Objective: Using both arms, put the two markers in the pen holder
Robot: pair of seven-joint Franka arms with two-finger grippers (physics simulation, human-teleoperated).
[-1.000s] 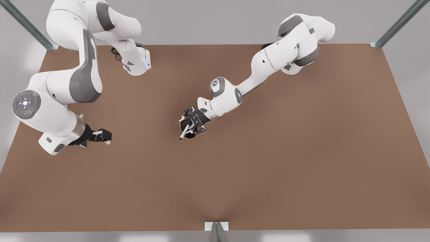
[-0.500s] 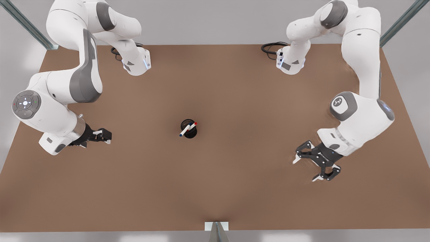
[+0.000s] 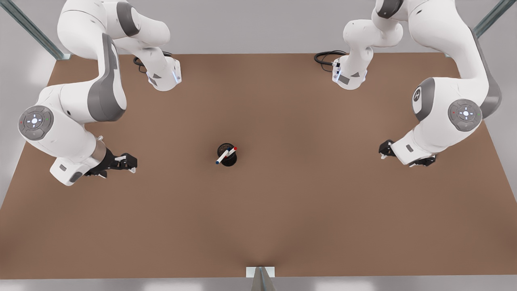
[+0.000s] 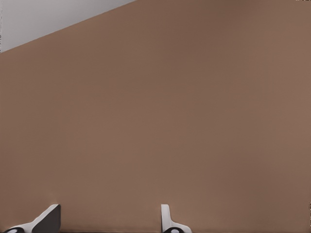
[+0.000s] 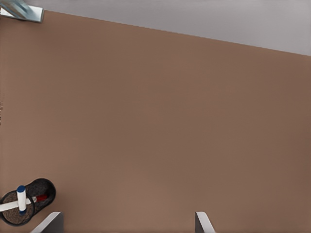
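You see the red marker [image 3: 232,150] and blue marker [image 3: 221,158] leaning in the pen holder [image 3: 227,160] at mid-bench [image 3: 282,222], between your spread, empty end effectors: the right end effector [image 3: 125,163] nearer, the left end effector [image 4: 109,219] by the opposite side edge.

Brown table [image 3: 282,210]: black pen holder [image 3: 227,156] standing near centre.

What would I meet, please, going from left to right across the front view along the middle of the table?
The hand of the arm at the front view's left → the pen holder with both markers in it → the hand of the arm at the front view's right.
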